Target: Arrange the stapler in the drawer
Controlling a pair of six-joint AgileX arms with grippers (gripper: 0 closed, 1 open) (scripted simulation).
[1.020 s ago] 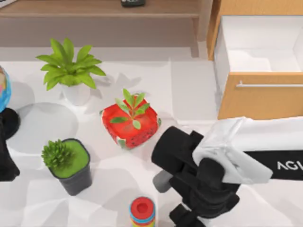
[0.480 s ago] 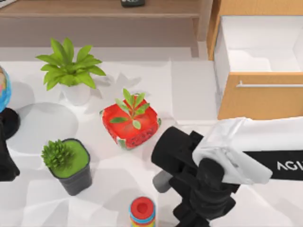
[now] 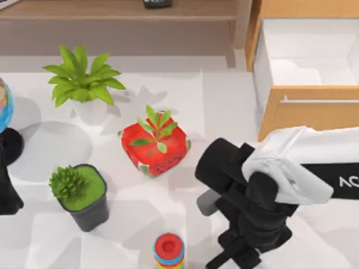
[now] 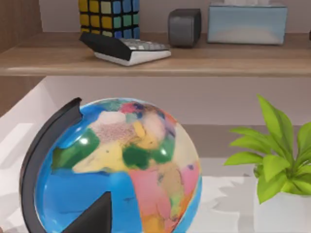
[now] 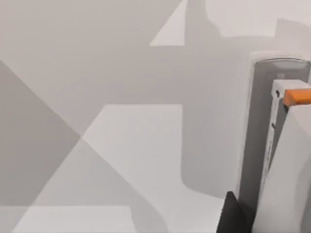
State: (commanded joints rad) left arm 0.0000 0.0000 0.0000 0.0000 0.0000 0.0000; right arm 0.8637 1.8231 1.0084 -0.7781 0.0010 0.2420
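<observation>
Top view first: the right gripper [image 3: 221, 193] hangs over the table's right half, and a grey end of the stapler [image 3: 206, 203] pokes out from under its black body, just beside the red pot [image 3: 154, 151]. The drawer [image 3: 305, 115] sits open at the far right, white walls and floor showing, with the stapler well apart from it on the near side. That red pot holds a small sprig, the dark pot [image 3: 90, 213] a spiky green plant, the white pot [image 3: 91, 111] a leafy one. A ring stack [image 3: 168, 251] stands at the near edge. The left arm is parked at the left edge by the globe [image 3: 4, 106].

Left wrist view: the globe [image 4: 116, 165] up close, and behind it a shelf [image 4: 194, 60] carrying a puzzle cube [image 4: 109, 14], a calculator [image 4: 129, 48], a grey box [image 4: 184, 26] and a tissue box [image 4: 247, 22].

Right wrist view: the stapler [image 5: 272, 145] is clamped in the grip, a dark finger [image 5: 232, 213] against it, its shadow on the table [image 5: 97, 97] below
</observation>
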